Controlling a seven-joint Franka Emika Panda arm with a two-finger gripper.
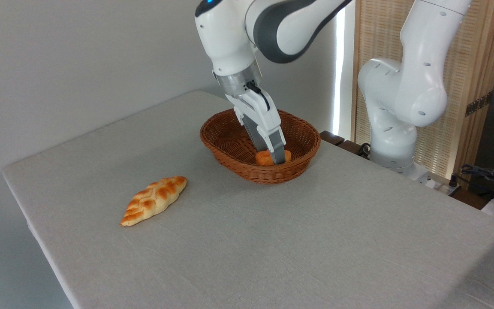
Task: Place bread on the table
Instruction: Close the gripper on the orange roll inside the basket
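Inside basket [230, 148], unmarked gripper [275, 159] straddles bread [264, 158].

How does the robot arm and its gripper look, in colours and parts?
The arm has glossy white rounded shells with a dark grey joint section and a blue light on top. A silver metal ring sits above the white gripper, whose fingers are grey. A black cable runs along the gripper body.

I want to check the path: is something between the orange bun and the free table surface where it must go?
Only the wicker basket wall: the bun lies inside it, with the gripper down at it. Beyond the rim the table is bare; the braided loaf lies far left.
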